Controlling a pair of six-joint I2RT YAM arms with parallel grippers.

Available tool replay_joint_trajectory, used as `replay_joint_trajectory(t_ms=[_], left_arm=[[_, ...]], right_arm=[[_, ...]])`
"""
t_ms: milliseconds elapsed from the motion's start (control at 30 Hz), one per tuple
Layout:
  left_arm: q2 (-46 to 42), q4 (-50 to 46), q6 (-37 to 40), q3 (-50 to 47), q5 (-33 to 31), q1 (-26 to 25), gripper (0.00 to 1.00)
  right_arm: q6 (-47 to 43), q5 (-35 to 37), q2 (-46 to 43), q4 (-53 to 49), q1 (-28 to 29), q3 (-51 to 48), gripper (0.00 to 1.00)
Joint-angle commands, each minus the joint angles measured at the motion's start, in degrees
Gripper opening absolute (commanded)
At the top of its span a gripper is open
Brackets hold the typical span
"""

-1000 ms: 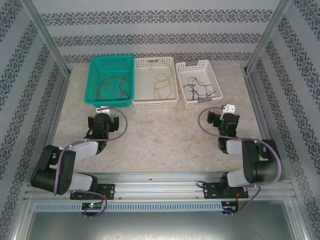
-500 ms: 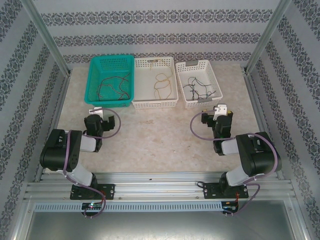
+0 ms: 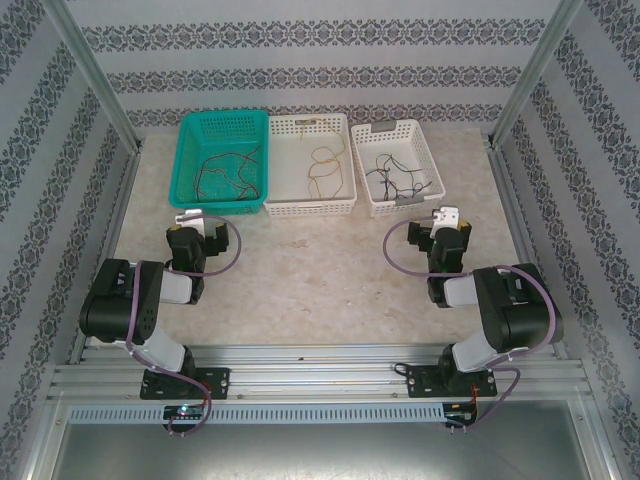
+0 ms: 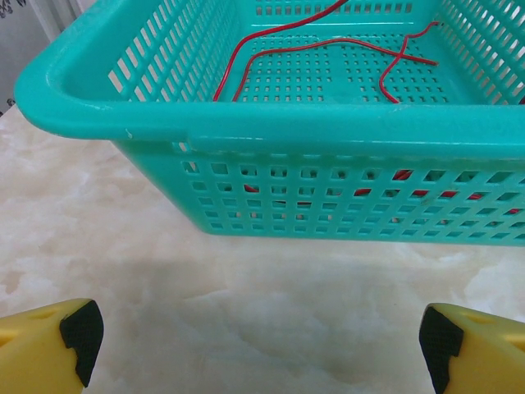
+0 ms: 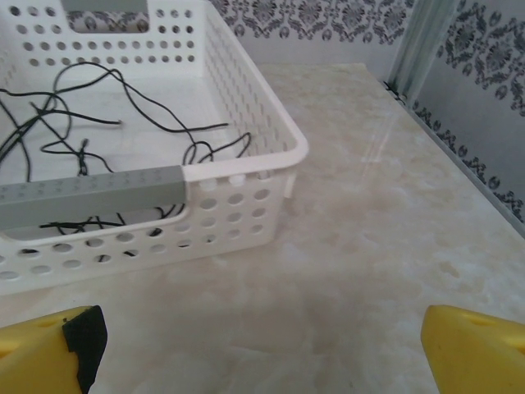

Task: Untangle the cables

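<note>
Because the thin, limp red cables [image 4: 328, 41] lie looped on the floor of the teal perforated plastic basket [image 4: 287, 123] straight ahead of the left gripper [image 4: 258, 349], any reach for them has to pass over the near rim, which stands between fingertips and wire. Their loops run mostly across the fingers' line rather than along it. That gripper's yellow fingers [image 4: 41, 345] are spread wide and hold nothing. Ahead and to the left of the right gripper [image 5: 258, 349], equally wide apart and empty, thin black cables [image 5: 82, 123] sprawl crossed in the white perforated basket [image 5: 246, 205] behind its grey handle bar [image 5: 90, 193]. A yellow-orange cable [image 3: 322, 170] sits in the middle white basket [image 3: 310, 208], between the arms, neither clearly nearer. Whether the black strands are knotted or merely overlapping I cannot tell, and both wrist views cut their baskets off.
</note>
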Motion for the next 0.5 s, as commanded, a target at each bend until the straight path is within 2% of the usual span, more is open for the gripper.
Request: replay_joint_trajectory(t_ms=[0,467], left_arm=[[-0.64,2.69,0.48,0.1,0.13,-0.08,1.0],[-0.6,3.11,0.53,-0.16,0.92,0.1,1.0]], right_arm=[[1.73,-0.24,-0.73,-0.94,-0.55,1.08,0.98],[1.84,-0.77,-0.9,-1.29,-0.78,1.08,0.98]])
